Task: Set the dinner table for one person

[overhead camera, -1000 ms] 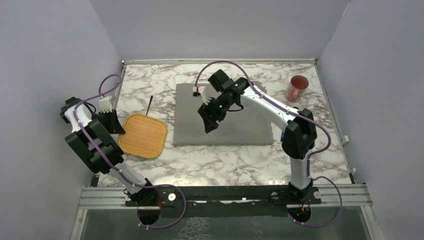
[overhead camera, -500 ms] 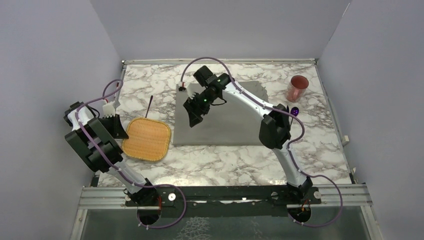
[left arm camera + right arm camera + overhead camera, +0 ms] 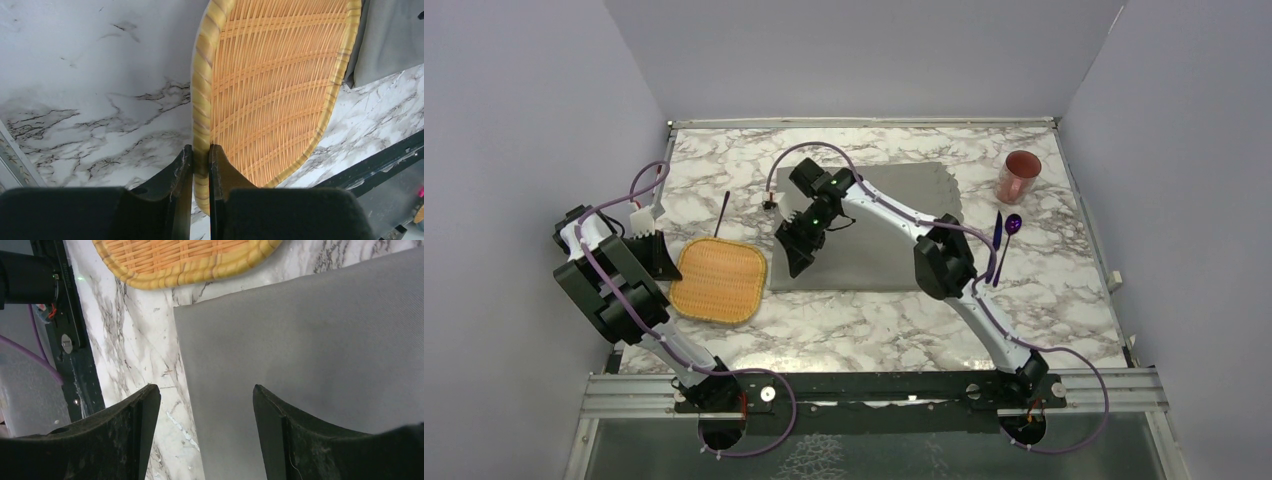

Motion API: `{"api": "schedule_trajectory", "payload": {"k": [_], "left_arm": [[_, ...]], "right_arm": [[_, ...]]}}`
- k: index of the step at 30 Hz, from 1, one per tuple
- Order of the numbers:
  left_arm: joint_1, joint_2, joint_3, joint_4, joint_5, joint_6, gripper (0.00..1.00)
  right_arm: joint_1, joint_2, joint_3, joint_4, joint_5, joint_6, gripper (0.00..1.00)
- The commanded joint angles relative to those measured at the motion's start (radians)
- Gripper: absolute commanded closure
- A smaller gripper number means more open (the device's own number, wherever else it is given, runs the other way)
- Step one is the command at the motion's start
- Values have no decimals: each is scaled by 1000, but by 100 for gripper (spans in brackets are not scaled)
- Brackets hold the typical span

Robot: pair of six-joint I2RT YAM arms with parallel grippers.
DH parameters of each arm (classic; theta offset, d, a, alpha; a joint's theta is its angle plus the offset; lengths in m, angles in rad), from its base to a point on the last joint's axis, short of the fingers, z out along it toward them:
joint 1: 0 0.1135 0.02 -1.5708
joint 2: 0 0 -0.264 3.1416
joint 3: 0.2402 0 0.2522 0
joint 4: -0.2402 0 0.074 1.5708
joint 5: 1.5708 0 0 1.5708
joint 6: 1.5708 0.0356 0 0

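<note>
The dinner table is a white-and-grey marble top. My left gripper is shut on the left rim of a woven orange plate, which lies just left of the grey placemat. In the left wrist view the jaws pinch the yellow rim of the plate. My right gripper hangs open over the placemat's near left corner. Seen from the right wrist, that gripper straddles the edge of the mat, with nothing between its fingers.
A pink cup stands at the far right. A purple spoon and knife lie right of the placemat. A thin purple utensil lies beyond the plate. Metal edging and grey walls ring the table.
My right arm has swung left across the placemat to its near left corner, uncovering the spoon and knife. The left gripper has shifted the plate a little right, toward the mat.
</note>
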Motion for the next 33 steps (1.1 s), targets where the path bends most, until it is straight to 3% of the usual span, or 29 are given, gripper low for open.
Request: {"api": "schedule_trajectory", "payload": {"k": [1,20,33], "left_arm": [[6,-30,-6,27,-46,13,100],[6,-55,-22,34,-26,-4,100],[-1,-118,-29,30,-27,-13,100]], "right_arm": [[19,35,64,-8,-46,-17,28],[65,98,120,300,16,113,31],[69,159,92,337,-4,126,33]]}}
